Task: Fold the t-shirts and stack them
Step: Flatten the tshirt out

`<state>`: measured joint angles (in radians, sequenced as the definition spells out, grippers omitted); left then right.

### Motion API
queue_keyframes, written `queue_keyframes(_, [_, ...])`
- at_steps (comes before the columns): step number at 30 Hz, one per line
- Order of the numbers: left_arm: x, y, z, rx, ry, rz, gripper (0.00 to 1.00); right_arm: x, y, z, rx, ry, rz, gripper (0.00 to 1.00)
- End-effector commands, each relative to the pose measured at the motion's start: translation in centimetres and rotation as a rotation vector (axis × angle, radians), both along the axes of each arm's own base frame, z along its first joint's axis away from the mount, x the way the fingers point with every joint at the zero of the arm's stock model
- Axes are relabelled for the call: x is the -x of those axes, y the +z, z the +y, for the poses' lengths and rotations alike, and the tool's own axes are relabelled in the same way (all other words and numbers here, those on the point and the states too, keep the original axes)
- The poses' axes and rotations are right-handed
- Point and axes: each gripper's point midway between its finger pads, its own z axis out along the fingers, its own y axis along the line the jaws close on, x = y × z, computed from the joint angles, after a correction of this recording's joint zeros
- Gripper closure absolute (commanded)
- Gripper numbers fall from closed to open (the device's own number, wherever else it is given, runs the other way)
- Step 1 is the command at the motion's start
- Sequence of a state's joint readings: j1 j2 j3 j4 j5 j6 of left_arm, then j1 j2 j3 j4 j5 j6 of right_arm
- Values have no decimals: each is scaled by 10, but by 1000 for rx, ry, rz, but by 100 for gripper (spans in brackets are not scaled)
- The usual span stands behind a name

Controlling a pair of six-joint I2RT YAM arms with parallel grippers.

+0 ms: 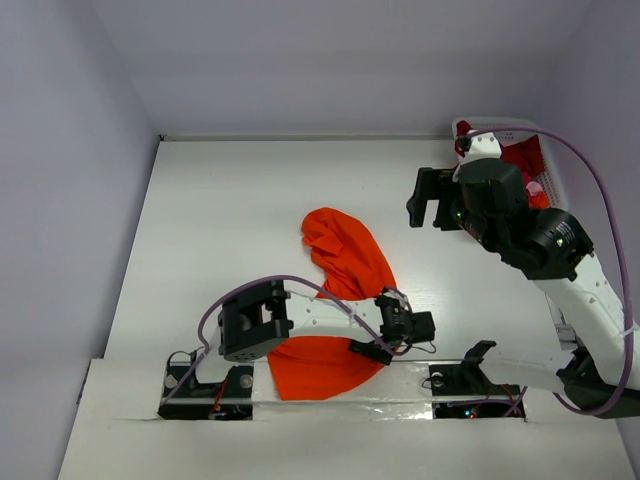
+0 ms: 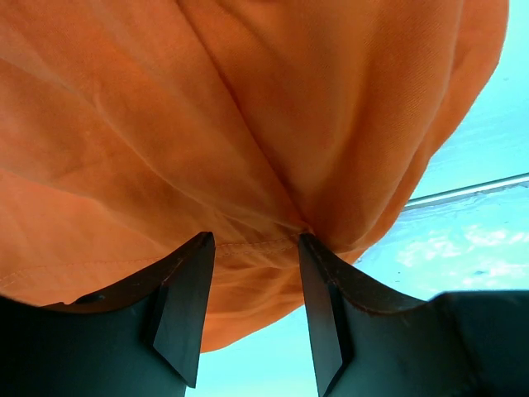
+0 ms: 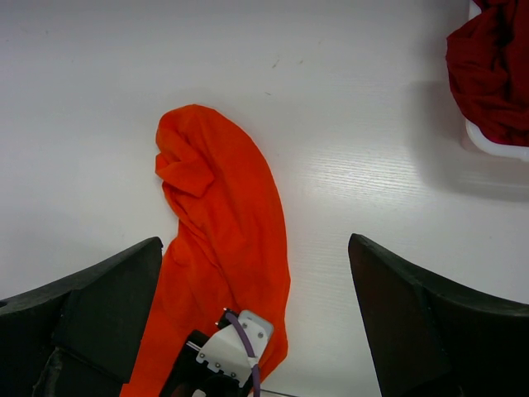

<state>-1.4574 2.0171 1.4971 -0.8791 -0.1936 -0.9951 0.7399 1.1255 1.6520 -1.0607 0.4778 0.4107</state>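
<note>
An orange shirt (image 1: 340, 300) stretches lengthwise from the table's near edge toward its far edge; the left gripper (image 2: 252, 310) is part open at its hem, and the right gripper (image 3: 256, 314) hangs open.

White arm links, black joints, purple cables (image 1: 606, 228).

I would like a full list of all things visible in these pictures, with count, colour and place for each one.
orange shirt: one, bright orange, crumpled on the table centre, reaching the near edge.
red shirt: one, dark red, bunched in the basket at far right.
basket: one, white, far right corner of the table.
table: one, white.
left tool: one, dark fingers, part open at the hem of the orange shirt near the table's front edge.
right tool: one, dark fingers spread wide, raised above the table, holding nothing.
</note>
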Motion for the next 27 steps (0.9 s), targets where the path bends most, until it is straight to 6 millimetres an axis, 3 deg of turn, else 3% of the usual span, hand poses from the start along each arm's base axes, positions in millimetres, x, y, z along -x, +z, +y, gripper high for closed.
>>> queue_keyframes(1, [-2,1,2,-2,17,-10,57,-2,17,1,-37,4,-61,0])
queue_keyframes(10, [3,7,-11,30,-37,24,57,-2,18,0,-35,4,-63,0])
queue_keyframes(17, [17,11,-8,16,-80,63,58,-2,18,0,-35,6,-64,0])
queue_keyframes(27, [22,12,-13,19,-114,75,60,-3,17,2,-41,6,-65,0])
